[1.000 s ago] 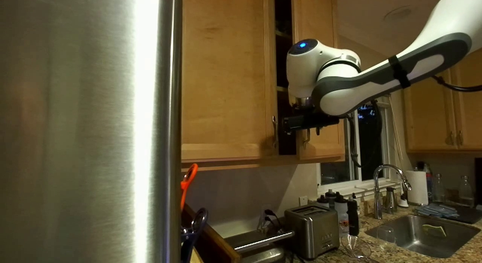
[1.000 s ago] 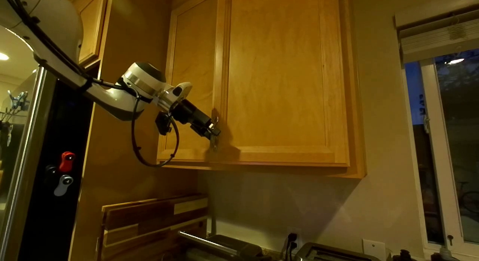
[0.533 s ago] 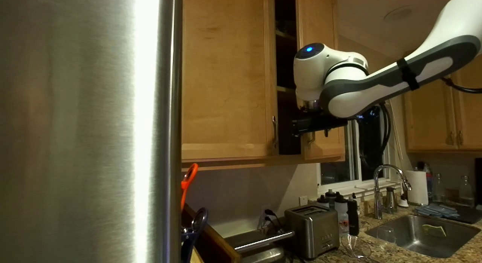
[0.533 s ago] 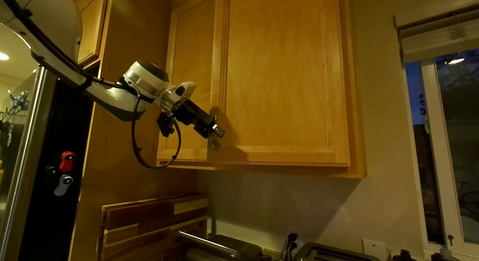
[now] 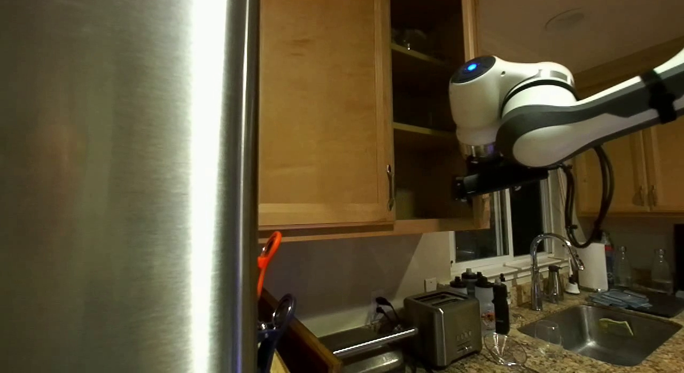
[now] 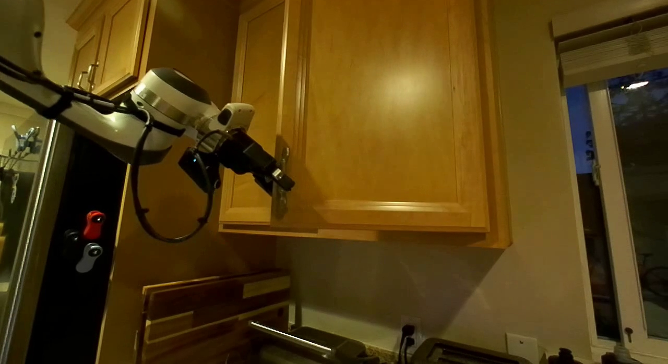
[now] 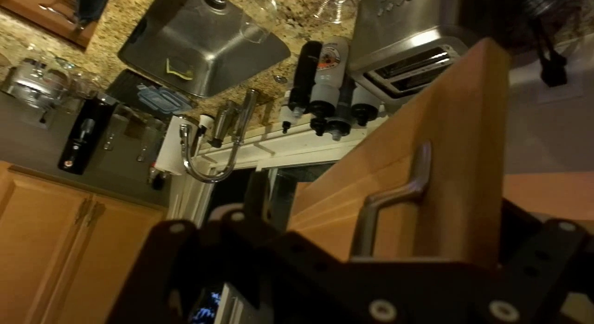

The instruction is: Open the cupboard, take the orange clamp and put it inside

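Both exterior views crop the cupboard [image 5: 363, 111] at the top.

No wording could be read. In the wrist view, a pale bottle [image 7: 331, 71] on the counter [image 7: 118, 17], between the edge of the sink [image 7: 232, 68] and the toaster [image 7: 403, 31], bore an orange-and-dark print [image 7: 329, 57] too blurred to make out.

I see a speckled granite countertop [image 5: 561, 360] carrying a two-slot stainless-steel toaster [image 5: 443, 329], with a cluster of sports bottles [image 5: 484, 303] standing just beside it. I can make out a clear glass [image 5: 503, 349] near the toaster and, behind the inset steel sink [image 5: 603, 350], a paper towel roll [image 5: 593, 269] and a dark mat [image 5: 665, 305].
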You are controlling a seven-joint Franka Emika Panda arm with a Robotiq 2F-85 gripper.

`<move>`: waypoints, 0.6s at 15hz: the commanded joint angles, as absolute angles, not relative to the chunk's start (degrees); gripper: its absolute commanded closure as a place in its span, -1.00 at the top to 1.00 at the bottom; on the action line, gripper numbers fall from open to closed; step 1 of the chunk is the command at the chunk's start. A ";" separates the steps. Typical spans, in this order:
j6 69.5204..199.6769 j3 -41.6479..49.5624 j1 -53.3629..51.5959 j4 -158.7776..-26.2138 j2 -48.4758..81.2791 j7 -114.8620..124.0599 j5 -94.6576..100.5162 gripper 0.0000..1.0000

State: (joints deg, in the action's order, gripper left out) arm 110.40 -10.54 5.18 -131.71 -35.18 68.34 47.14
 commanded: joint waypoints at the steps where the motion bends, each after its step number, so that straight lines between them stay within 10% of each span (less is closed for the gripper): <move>1: 104.25 -7.57 4.67 -139.05 -45.66 66.99 46.80 1.00; 9: 93.19 -3.43 5.03 -142.67 -55.04 63.64 48.08 1.00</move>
State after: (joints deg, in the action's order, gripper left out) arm 95.19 -4.88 5.57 -140.41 -50.83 66.44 47.57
